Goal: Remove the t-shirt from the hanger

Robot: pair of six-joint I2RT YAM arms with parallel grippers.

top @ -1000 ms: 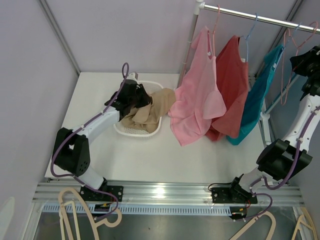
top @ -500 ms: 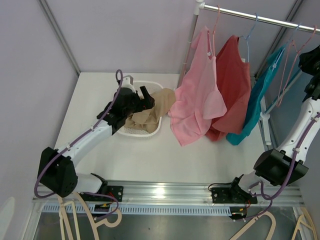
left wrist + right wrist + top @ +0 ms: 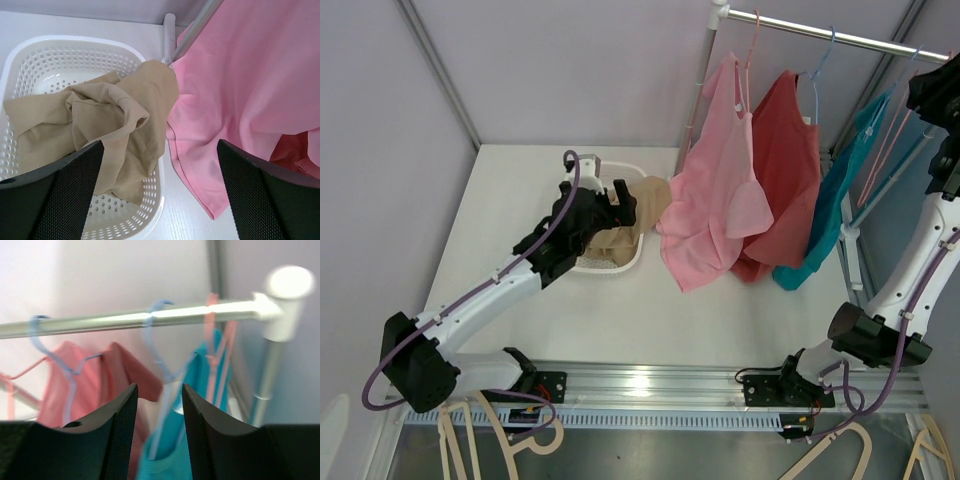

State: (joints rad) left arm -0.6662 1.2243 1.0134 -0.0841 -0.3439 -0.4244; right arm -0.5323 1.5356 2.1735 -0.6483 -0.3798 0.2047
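Pincer, left (image 3: 160, 155): I read the jaws as standing fully apart with nothing between them; a second ago they were only partly open over the basket.
Pincer, right (image 3: 159, 395): jaws partly apart and holding nothing; a second ago they were closed at the pink hanger (image 3: 220, 335). It is now raised near the far end of the rail (image 3: 125, 319).
Tan t-shirt (image 3: 110, 125): lies crumpled in the white basket (image 3: 70, 41) on the tabletop (image 3: 520, 200), one fold draped over the rim towards the pink t-shirt (image 3: 250, 75). It is on no hanger.
Pink hanger: hooked over the rail near its end cap, just beside the teal shirt (image 3: 195, 370). I judge it bare, though the view is soft.
Change noted: both pincers have let go within the last second, and the left arm has drawn back from the basket.
Meaning for task: garment and hanger are parted and each is put down. I judge this removal done; three shirts remain on the rail.
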